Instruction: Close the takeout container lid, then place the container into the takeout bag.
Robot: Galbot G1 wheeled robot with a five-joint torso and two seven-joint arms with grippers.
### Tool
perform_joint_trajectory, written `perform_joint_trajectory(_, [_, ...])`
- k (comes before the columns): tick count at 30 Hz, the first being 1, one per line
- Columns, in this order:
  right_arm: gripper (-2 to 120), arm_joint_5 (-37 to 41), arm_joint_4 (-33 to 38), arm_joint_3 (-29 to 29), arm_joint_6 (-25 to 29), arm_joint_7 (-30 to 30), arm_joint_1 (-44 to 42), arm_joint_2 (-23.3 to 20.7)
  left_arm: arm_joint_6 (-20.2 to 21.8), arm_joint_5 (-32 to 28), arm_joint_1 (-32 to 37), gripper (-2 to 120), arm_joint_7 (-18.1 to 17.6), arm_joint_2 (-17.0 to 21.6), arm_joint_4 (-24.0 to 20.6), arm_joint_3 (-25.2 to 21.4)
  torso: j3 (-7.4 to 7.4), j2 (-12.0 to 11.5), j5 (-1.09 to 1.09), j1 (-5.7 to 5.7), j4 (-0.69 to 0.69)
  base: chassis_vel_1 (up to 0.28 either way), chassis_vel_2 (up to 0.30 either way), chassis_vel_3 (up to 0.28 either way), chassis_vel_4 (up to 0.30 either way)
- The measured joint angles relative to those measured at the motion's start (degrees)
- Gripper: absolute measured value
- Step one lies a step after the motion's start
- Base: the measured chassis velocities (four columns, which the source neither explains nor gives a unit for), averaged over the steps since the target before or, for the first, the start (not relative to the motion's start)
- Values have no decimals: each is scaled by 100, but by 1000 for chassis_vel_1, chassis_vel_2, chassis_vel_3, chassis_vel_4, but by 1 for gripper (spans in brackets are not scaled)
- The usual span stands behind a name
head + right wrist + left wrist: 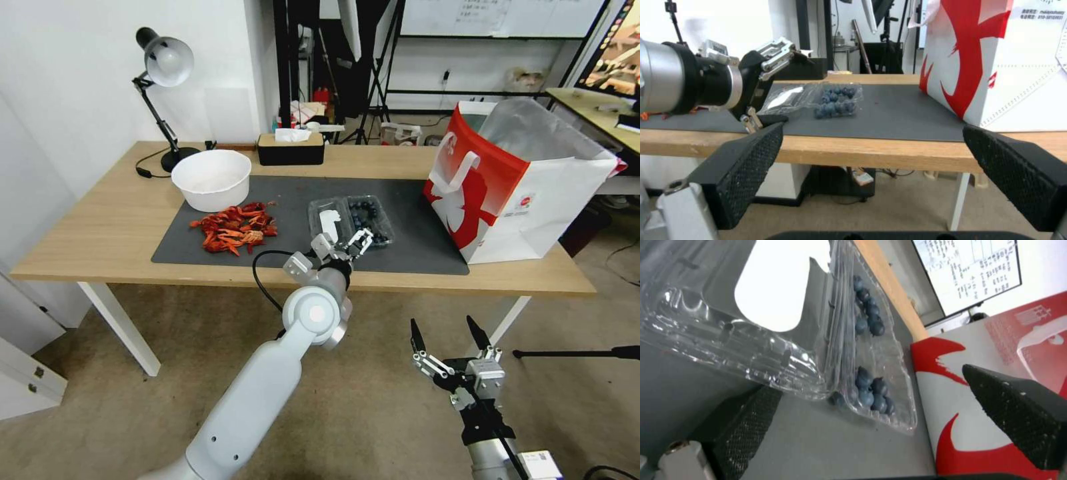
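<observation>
Wooden and pale, the table [100, 227] carries a dark grey mat [400, 233], and on that mat, to the left of the takeout bag [520, 193], lies the takeout container [369, 219] with its berries, the lid [328, 220] folded flat open on the side away from the bag. The left gripper [341, 244] hangs at the container's near edge, fingers spread wide; in the left wrist view one pad [746, 420] sits low just by the lid's corner and the other [1018, 406] stands off against the bag's red print, neither touching the plastic as far as I can tell. The right gripper [448, 343] waits below the table's front edge, well apart from the container, its fingers likewise spread. The closing step looks barely begun: the lid is not yet lifted. The next move likely calls for getting a fingertip under the lid's free edge and swinging it over the hinge toward the bag side without shoving the light box across the mat. Farther from the bag sit a heap of red crayfish shells [233, 228] and a white bowl [211, 179]; a desk lamp [163, 63] and a tissue box [291, 148] stand at the table's far side, with stands and a whiteboard behind.
</observation>
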Motion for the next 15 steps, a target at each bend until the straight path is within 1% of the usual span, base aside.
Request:
perform_joint_trajectory(5, [100, -9, 1, -4, 18, -16, -17, 9, -84, -36, 7, 100, 68, 1, -16, -30, 0, 0, 0, 0, 0, 0, 0, 0, 0])
perform_joint_trajectory(8, [100, -12, -2, -4, 37, -27, -26, 10, -235, -51, 43, 100, 223, 14, -54, -61, 0, 0, 0, 0, 0, 0, 0, 0, 0])
perform_joint_trajectory(9, [100, -12, -2, -4, 37, -27, -26, 10, -235, -51, 43, 100, 223, 14, -54, -61, 0, 0, 0, 0, 0, 0, 0, 0, 0])
perform_joint_trajectory(13, [100, -18, -24, -11, 53, -48, -30, 9, -363, 48, 135, 100, 599, 69, -175, -79, 0, 0, 0, 0, 0, 0, 0, 0, 0])
perform_joint_trajectory(15, [100, -21, -27, -13, 55, -53, -30, 9, -395, 129, 152, 100, 669, 86, -189, -73, 0, 0, 0, 0, 0, 0, 0, 0, 0])
